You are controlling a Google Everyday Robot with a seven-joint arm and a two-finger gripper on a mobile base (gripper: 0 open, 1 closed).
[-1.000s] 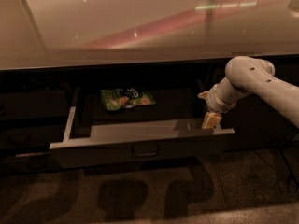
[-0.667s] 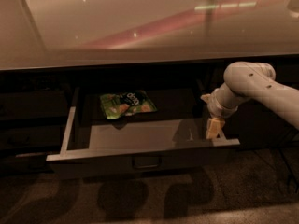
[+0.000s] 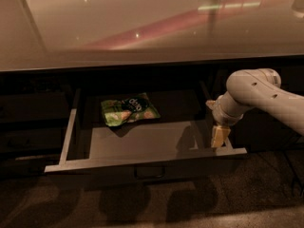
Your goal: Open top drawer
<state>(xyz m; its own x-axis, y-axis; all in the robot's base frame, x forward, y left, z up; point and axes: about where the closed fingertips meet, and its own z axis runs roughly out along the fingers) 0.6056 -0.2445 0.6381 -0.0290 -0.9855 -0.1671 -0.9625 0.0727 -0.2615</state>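
Note:
The top drawer (image 3: 118, 164) stands pulled well out from under the counter, with its grey tray floor (image 3: 152, 139) exposed and its dark central pull (image 3: 149, 172) on the front. My gripper (image 3: 219, 136) hangs down at the drawer's right end, just inside the front panel and against the right side rail. The white arm (image 3: 259, 94) reaches in from the right. The gripper is open and does not hold the drawer's edge.
A green snack bag (image 3: 129, 110) lies in the back left of the tray. The pale countertop (image 3: 142, 27) overhangs the drawer. Dark cabinet fronts (image 3: 33, 122) flank the opening, and speckled floor (image 3: 142, 208) lies in front.
The drawer has slid farther out toward the camera. My gripper has moved level with its right end.

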